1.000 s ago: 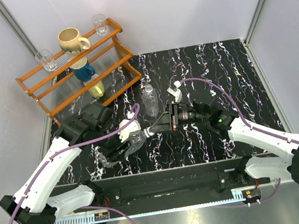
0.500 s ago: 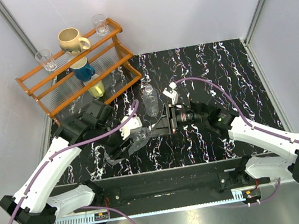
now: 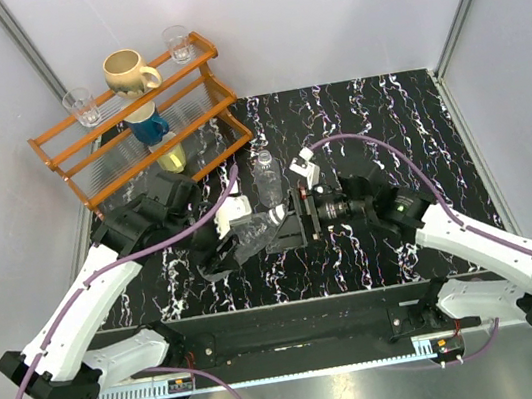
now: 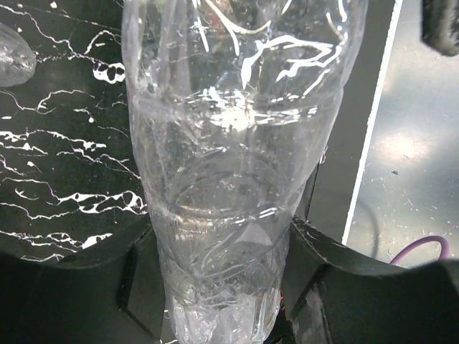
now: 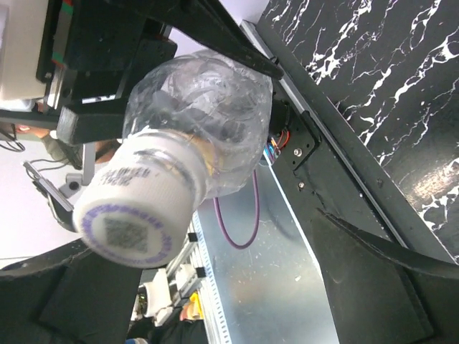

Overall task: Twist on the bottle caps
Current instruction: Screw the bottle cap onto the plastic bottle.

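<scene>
The left tool (image 3: pixel 230 242) is clamped on a small clear ribbed plastic bottle (image 4: pixel 226 158). In the left wrist view its two black fingers (image 4: pixel 79 287) press the lower body from either side. Seen from above, this bottle is held tilted over the black, white-veined marble-patterned surface (image 3: pixel 397 128), with its neck pointing toward the right arm.

A small round white plastic screw cap (image 5: pixel 136 211) sits on that neck (a dark printed square code shows on its flat top) and faces almost straight into the right wrist camera. The right tool (image 3: pixel 289 218) stands wide. Its dark fingers (image 5: pixel 373 287) are spread to either side of the cap with a gap on both sides, touching neither cap nor bottle. How far the cap is threaded down cannot be told.

A second clear ribbed plastic bottle (image 3: pixel 267 183) stands upright on the surface just behind the two tools, apart from both. Whether it carries a cap is too small to tell.

At the far left corner an orange wooden rack (image 3: pixel 53 132) holds a beige ceramic mug (image 3: pixel 128 73), two clear drinking glasses (image 3: pixel 81 106) and a blue cup (image 3: pixel 147 127).
</scene>
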